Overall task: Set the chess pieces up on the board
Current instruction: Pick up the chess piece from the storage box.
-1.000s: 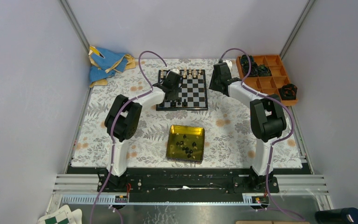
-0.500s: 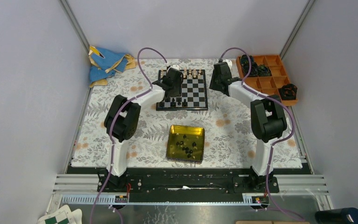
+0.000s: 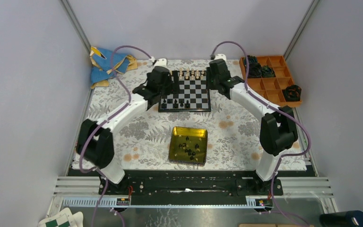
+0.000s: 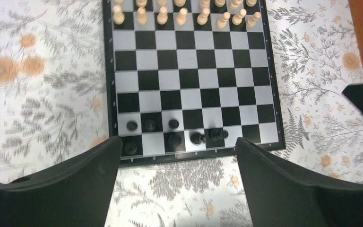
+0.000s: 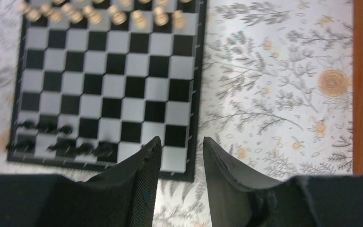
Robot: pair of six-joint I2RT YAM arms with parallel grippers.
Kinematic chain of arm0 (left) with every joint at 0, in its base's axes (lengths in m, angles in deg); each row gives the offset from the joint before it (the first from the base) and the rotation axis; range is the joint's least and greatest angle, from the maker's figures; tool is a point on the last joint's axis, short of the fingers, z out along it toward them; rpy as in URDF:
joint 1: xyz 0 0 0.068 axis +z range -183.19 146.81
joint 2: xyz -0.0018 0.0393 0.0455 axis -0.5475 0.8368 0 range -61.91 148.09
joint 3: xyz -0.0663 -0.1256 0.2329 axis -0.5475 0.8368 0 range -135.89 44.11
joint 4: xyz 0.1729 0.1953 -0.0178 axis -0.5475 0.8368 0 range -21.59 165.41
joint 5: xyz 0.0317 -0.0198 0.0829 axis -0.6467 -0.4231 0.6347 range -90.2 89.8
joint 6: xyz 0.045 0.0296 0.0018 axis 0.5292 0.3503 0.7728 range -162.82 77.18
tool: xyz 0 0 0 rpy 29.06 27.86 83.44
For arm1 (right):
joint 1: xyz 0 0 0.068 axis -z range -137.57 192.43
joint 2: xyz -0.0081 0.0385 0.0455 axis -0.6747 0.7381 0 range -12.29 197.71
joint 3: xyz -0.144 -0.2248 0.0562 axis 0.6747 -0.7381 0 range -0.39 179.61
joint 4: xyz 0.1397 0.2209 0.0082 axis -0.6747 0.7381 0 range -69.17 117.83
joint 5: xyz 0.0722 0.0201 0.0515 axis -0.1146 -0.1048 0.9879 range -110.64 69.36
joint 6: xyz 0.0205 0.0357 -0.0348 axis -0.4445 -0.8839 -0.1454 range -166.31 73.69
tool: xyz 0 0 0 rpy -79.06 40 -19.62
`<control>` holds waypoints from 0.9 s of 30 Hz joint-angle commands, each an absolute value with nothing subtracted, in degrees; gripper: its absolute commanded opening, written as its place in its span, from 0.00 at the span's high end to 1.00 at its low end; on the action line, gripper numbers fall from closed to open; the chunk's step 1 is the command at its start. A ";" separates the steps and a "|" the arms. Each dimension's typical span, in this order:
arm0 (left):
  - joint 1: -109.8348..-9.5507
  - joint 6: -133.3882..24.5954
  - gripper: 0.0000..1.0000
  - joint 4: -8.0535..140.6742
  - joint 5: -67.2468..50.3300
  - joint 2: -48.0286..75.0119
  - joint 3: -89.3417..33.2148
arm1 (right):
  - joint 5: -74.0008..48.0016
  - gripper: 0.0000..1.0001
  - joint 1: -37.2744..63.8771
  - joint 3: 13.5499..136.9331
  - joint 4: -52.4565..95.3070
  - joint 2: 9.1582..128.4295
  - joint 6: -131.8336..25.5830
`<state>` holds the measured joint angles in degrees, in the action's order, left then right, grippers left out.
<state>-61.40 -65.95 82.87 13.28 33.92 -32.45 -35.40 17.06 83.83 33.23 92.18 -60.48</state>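
The left arm (image 3: 123, 111) has drawn back from over the board (image 3: 194, 92) to its left edge, and the left gripper (image 4: 177, 156) has spread wide, empty. The right gripper (image 5: 180, 146) shows a narrow gap, holding nothing. Several black pieces (image 4: 173, 124) stand on the board's near rows; others lie in the yellow tin (image 3: 172, 142).

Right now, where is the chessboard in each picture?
Top view: the chessboard lies far middle, between the two arms.
Left wrist view: the chessboard fills the upper middle.
Right wrist view: the chessboard fills the upper left.
Shared landmark: the cream pieces lined along its far edge in every view.
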 commanded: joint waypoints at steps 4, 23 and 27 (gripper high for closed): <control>-61.58 -67.09 0.01 82.36 18.06 19.52 -20.68 | -34.89 0.53 6.53 83.03 43.45 81.92 -56.15; -61.66 -64.05 0.02 84.19 9.50 -2.38 0.46 | -24.62 0.46 -6.40 63.35 50.75 68.36 -53.65; -62.12 -59.95 0.04 82.68 -1.98 -2.35 2.11 | -32.85 0.48 -6.40 61.15 49.18 65.73 -56.65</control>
